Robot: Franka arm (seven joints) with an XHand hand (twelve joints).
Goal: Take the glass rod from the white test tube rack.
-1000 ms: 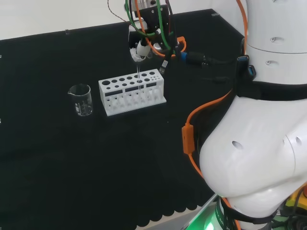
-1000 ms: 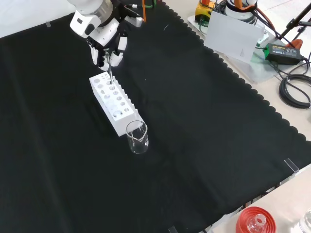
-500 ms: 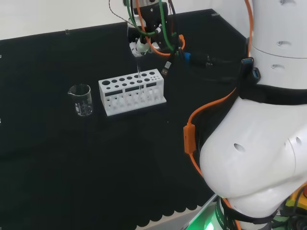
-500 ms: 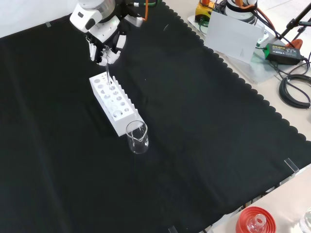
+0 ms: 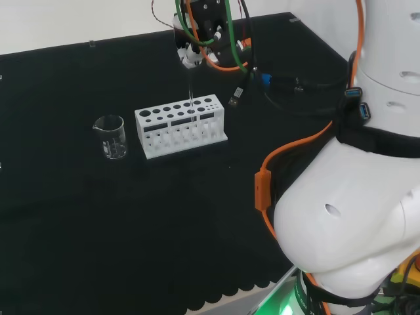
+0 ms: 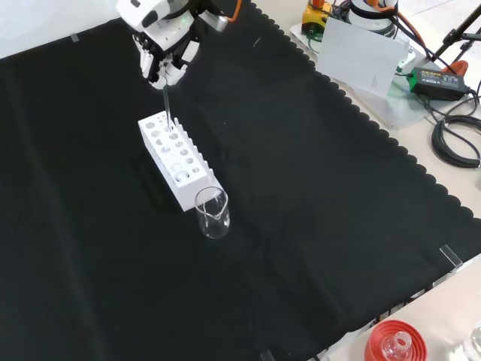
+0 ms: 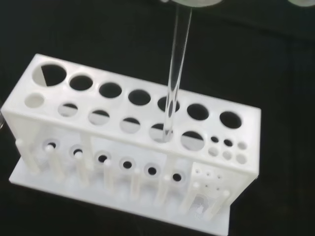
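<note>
Fingers of the hand (image 6: 167,56) pinched the top of the glass rod (image 7: 174,78), a thin, slippery, breakable stick, its tip low in the white test tube rack (image 5: 180,125).

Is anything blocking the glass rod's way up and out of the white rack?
Nothing visible does. The hand pinches the glass rod at its top; its lower end sits at a hole of the white test tube rack, with open space above.

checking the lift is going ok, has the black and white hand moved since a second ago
Yes. In the head view the hand has risen away from the fixed white test tube rack, drawing the clear glass rod upward.
</note>
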